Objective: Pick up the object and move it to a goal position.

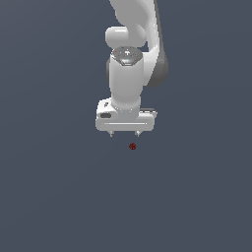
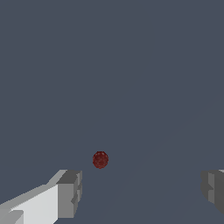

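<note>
The object (image 1: 132,146) is a tiny dark red roundish blob on the plain dark grey-blue ground, just below the white gripper (image 1: 125,133) in the exterior view and slightly toward that view's right. The gripper is open and empty, its two short fingertips spread wide apart. In the wrist view the object (image 2: 100,159) lies ahead of the gripper (image 2: 142,189), nearer to the one finger (image 2: 69,192) than to the other finger (image 2: 213,187). Nothing is between the fingers.
The white arm (image 1: 129,74) rises above the gripper toward the top of the exterior view. Only the uniform dark grey-blue ground (image 1: 197,197) surrounds it.
</note>
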Controlling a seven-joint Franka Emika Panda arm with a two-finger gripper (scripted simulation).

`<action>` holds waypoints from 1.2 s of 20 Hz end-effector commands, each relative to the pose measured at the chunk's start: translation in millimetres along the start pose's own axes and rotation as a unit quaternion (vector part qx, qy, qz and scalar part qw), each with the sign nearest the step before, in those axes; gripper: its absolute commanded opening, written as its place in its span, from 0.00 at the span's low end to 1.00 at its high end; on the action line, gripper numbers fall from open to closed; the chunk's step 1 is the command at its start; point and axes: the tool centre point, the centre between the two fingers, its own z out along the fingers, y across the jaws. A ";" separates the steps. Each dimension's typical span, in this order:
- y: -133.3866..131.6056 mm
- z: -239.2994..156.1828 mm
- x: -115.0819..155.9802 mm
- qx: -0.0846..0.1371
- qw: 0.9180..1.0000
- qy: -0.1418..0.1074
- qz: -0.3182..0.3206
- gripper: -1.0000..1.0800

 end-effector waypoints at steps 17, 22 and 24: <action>11.5 16.7 -11.2 0.005 1.000 -0.014 0.007 0.96; 9.1 21.1 -12.5 0.007 0.999 -0.015 0.032 0.96; 7.5 23.5 -13.1 0.007 0.999 -0.016 0.046 0.96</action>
